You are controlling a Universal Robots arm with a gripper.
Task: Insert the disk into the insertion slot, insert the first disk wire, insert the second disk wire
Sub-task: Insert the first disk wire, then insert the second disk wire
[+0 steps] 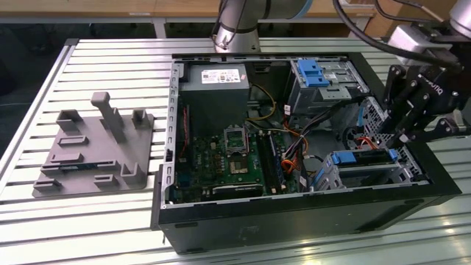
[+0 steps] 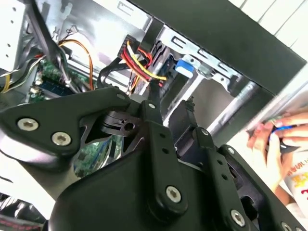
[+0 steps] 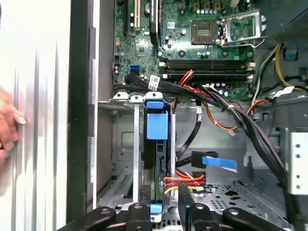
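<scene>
The disk [image 1: 364, 158], in its blue carrier [image 3: 157, 125], sits inside the small silver insertion slot [image 1: 368, 172] at the exterior view's right of the open computer case. My gripper [image 1: 397, 142] hangs just above that cage. In both wrist views its black fingers stand narrowly apart, with the gripper [image 3: 165, 190] part open near the dark plug of the red, yellow and black disk wire [image 3: 185, 181] beside the disk's end. That same wire bundle [image 2: 139, 62] runs off past my gripper [image 2: 171, 94]. A second black wire with a blue tab [image 3: 219, 162] lies loose nearby.
A person's hand [image 3: 7, 125] rests outside the case wall, also seen as a hand [image 2: 274, 139]. The taller grey bay with a blue latch [image 1: 316, 74], the power supply [image 1: 213, 83] and the motherboard [image 1: 228, 160] crowd the case. A grey fixture [image 1: 96, 149] stands on the slatted table.
</scene>
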